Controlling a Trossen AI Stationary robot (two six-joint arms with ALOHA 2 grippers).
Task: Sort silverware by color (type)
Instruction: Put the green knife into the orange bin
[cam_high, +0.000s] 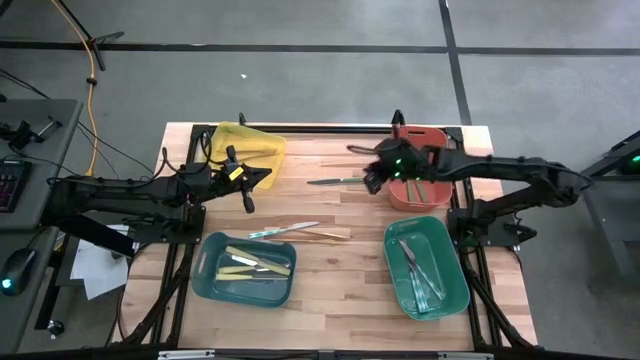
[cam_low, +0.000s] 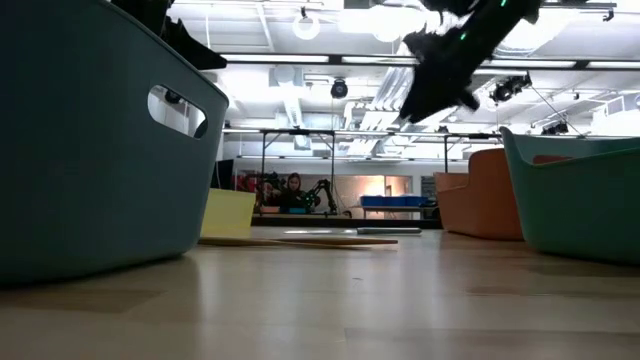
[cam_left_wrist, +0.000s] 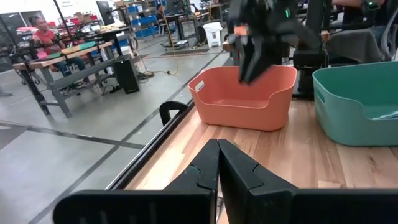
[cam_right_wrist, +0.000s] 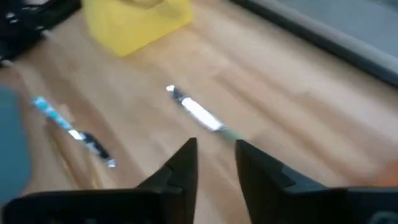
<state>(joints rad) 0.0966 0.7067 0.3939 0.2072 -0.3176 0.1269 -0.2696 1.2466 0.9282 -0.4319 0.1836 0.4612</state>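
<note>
While the right gripper (cam_high: 372, 180) hangs beside the orange bin (cam_high: 420, 195), fingers (cam_right_wrist: 180, 165) a narrow gap apart and holding nothing, one silver knife (cam_high: 335, 181) lies on the table (cam_high: 330, 300) just past it, toward the yellow bin (cam_high: 248, 148). Two more utensils (one teal-tinted (cam_high: 283, 231), one gold-tan (cam_high: 320, 236)) lie near the knife, on its blue-bin side. Four bins total: the blue bin (cam_high: 205, 275) holds about four cream-yellow pieces (cam_high: 255, 263), the green bin (cam_high: 455, 290) several silver ones (cam_high: 420, 268). Left gripper (cam_high: 250, 205) sits closed and empty between the yellow and blue bins.
</note>
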